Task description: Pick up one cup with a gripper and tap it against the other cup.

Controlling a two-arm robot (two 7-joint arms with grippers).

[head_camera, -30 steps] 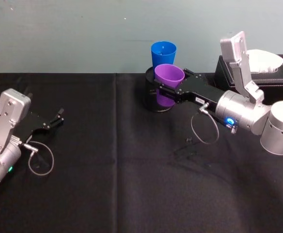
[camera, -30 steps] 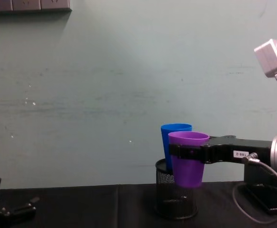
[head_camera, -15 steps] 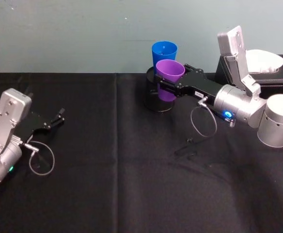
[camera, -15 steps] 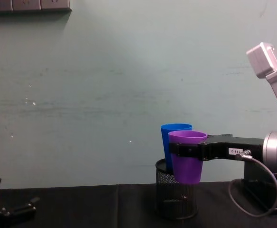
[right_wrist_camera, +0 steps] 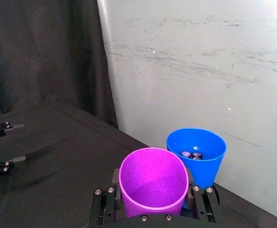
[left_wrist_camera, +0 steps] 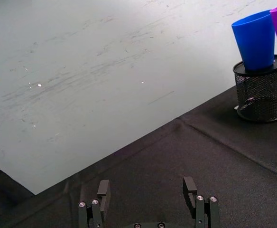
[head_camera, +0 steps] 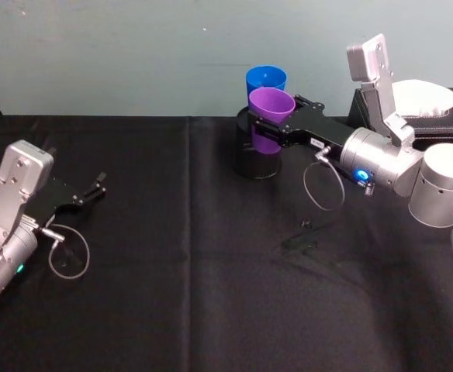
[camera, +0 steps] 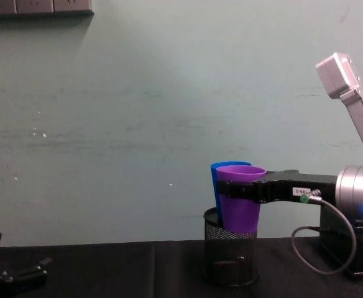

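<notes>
The tapered purple plastic tumbler (head_camera: 271, 108) sits clamped just under its rim in the right arm's long black labelled claw (head_camera: 275, 120), raised beside the bright blue plastic tumbler (head_camera: 266, 79) on an upturned black mesh pen holder (head_camera: 256, 159) — contact unclear. It looks light, thin-walled and slick, so a gentle squeeze suits it. The left claw (head_camera: 96, 187) rests spread on the black tablecloth (head_camera: 211, 271), with a pale scuffed wall (head_camera: 133, 46) close behind.

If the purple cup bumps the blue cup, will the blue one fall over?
It might. The blue cup stands on top of the upturned black mesh holder, with nothing around its base to stop it tipping. It looks like thin plastic, so likely light; a tap from the purple cup may just wobble it. Small dark things inside add a little weight.
</notes>
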